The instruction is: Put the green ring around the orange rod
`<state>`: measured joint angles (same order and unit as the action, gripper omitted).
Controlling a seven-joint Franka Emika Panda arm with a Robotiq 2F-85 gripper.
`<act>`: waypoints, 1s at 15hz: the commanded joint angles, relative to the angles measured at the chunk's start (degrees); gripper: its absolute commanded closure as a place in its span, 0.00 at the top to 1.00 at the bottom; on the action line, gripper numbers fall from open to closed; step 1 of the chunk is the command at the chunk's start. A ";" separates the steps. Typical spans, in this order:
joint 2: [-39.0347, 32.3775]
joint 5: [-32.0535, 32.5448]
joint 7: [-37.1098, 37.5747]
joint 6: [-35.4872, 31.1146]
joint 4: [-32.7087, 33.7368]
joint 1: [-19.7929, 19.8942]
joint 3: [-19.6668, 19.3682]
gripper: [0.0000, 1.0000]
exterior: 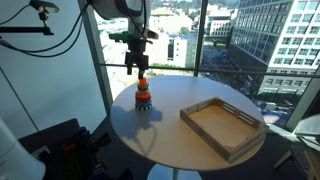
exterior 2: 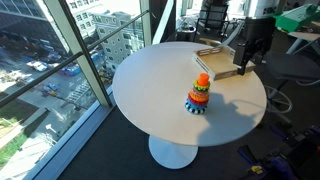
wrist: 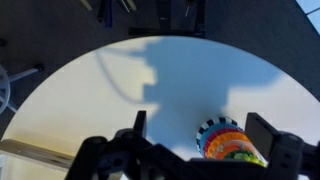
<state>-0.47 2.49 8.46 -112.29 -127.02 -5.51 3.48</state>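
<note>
We are in a high-rise office: tall glass windows (exterior: 222, 40) overlook city tower blocks (exterior: 292, 40), beside a round white table (exterior 2: 160, 95).

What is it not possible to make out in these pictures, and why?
1. Ring stack, wrist view: its upper part is hidden behind the gripper.
2. Wooden tray, in an exterior view: partly hidden behind the gripper.
</note>
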 commanded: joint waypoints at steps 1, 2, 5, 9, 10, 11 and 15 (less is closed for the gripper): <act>8.79 -1.01 0.58 1.87 -5.65 1.35 -0.40 1.00; 10.47 -1.17 0.26 2.19 -6.46 1.67 -0.50 1.00; 15.66 -1.21 -1.02 2.15 -8.88 2.42 -0.87 1.00; 19.45 -1.19 -1.62 2.02 -10.73 2.98 -1.27 1.00; 19.84 -1.21 -1.82 1.87 -10.99 3.17 -1.42 1.00; 19.67 -1.03 -2.58 1.42 -11.30 3.32 -1.66 1.00; 18.50 -0.33 -1.11 1.84 -10.54 3.29 -1.02 1.00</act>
<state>18.03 2.32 7.49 -110.53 -137.63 -2.74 1.98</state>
